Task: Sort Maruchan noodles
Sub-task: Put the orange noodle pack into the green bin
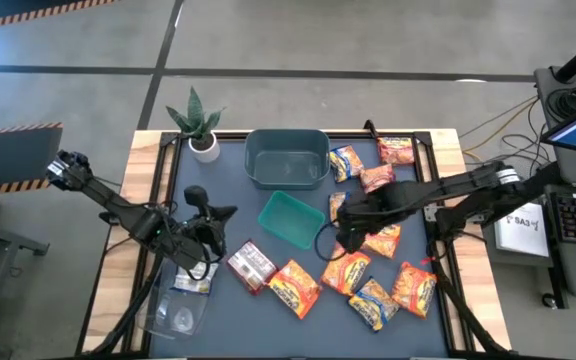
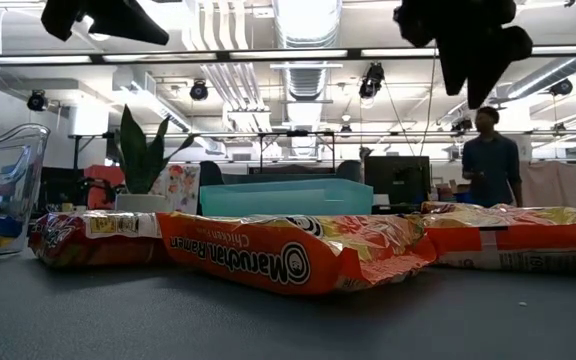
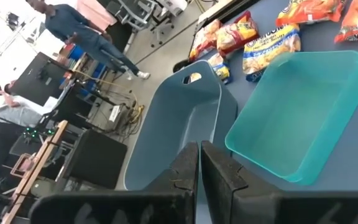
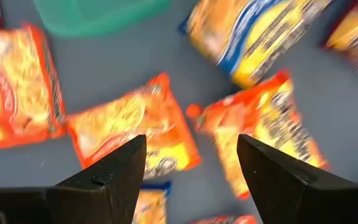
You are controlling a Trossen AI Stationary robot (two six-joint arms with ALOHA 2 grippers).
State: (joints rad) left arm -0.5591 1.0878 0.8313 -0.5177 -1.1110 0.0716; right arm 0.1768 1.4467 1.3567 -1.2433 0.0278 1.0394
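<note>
Several Maruchan noodle packets lie flat on the dark mat: orange ones point(image 1: 295, 288) point(image 1: 346, 272) point(image 1: 414, 288), a dark red-and-white one point(image 1: 251, 265), and yellow-and-blue ones point(image 1: 373, 303) point(image 1: 346, 162). My right gripper point(image 1: 346, 232) hangs open, pointing down over two orange packets point(image 4: 135, 134) point(image 4: 260, 134), clear of them. My left gripper point(image 1: 218, 215) is shut and holds nothing. It hovers left of the green tray point(image 1: 291, 218) and points toward it and the grey-teal tub point(image 3: 185, 118).
The tub point(image 1: 288, 157) stands at the mat's far middle, with a potted plant point(image 1: 200, 125) to its left. A clear plastic bin point(image 1: 178, 305) sits at the near left of the mat. More packets point(image 1: 396, 150) lie at the far right. A person point(image 2: 488, 155) stands beyond the table.
</note>
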